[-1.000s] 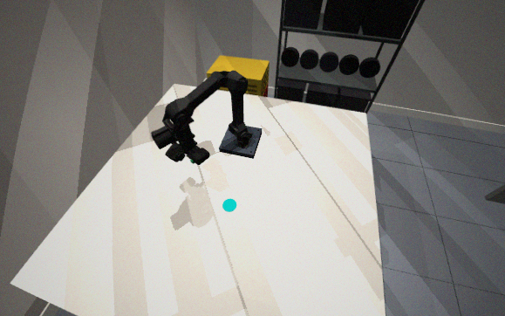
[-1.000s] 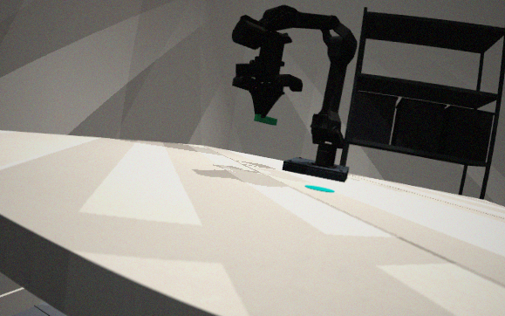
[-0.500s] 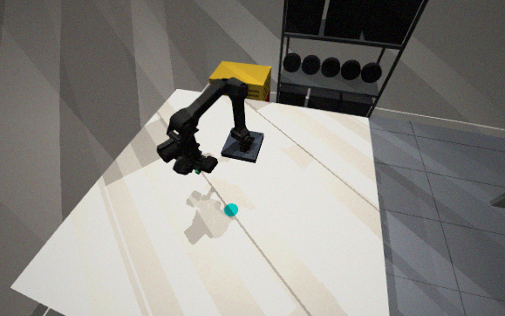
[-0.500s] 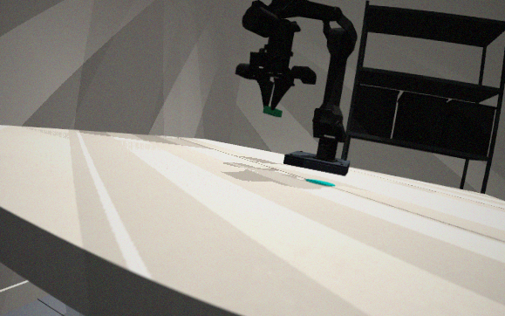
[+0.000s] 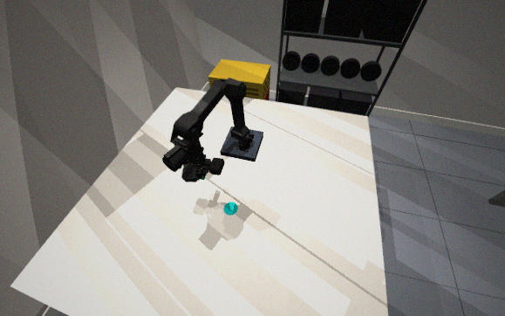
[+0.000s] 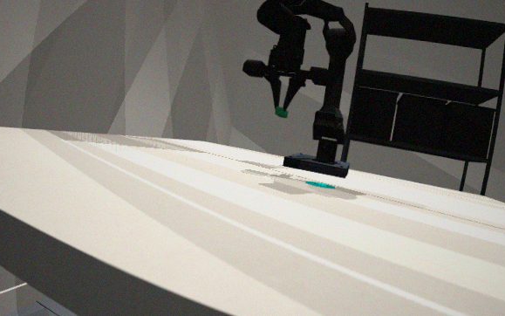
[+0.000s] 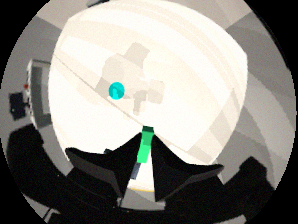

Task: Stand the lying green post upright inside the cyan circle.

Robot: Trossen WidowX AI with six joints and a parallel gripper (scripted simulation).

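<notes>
The green post (image 6: 281,113) (image 7: 145,146) is held between the fingertips of my gripper (image 6: 281,109) (image 7: 146,135), which is shut on it high above the table. In the wrist view the post runs lengthwise between the fingers, its darker end face towards the top. In the top view the arm hides nearly all of it. The cyan circle (image 5: 230,209) (image 6: 320,185) (image 7: 116,90) lies flat on the table, partly in the arm's shadow. The gripper is off to one side of the circle, to its upper left in the top view.
The arm's base plate (image 5: 229,150) (image 6: 296,161) stands on the white table (image 5: 303,188) (image 6: 146,209), behind the circle. A yellow box (image 5: 242,71) and a dark shelf rack (image 5: 343,39) (image 6: 430,80) stand beyond the table's far edge.
</notes>
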